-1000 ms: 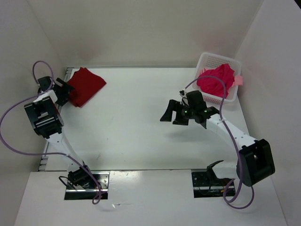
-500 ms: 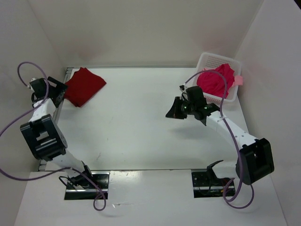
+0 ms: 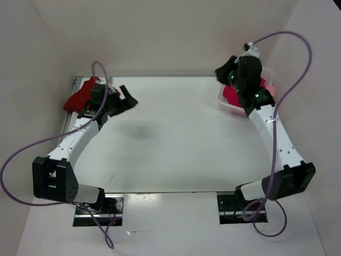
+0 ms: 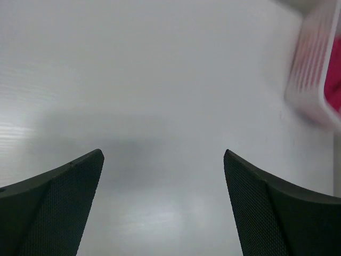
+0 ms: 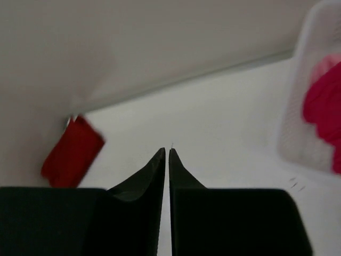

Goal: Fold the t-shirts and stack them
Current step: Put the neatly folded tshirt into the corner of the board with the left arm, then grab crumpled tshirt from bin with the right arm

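The dark red t-shirt (image 3: 76,97) lies at the table's back left, partly hidden by my left wrist; the right wrist view shows it (image 5: 72,152) far off to the left. The crimson-pink t-shirt (image 3: 231,95) sits bunched in the white basket (image 3: 226,103), and a bit of the salmon pink one (image 3: 270,90) shows beside it. My left gripper (image 3: 128,96) hangs open over bare table just right of the dark red shirt, with nothing between its fingers (image 4: 162,154). My right gripper (image 3: 222,69) is raised by the basket's back left corner, shut and empty (image 5: 166,150).
The basket (image 5: 296,114) stands at the back right corner against the right wall; its rim (image 4: 311,69) shows blurred in the left wrist view. White walls close in the table at the back and on both sides. Purple cables loop off both arms.
My left arm has swung from the far left edge rightward past the dark red shirt. My right arm has risen and moved back to the basket, and its jaws have closed.
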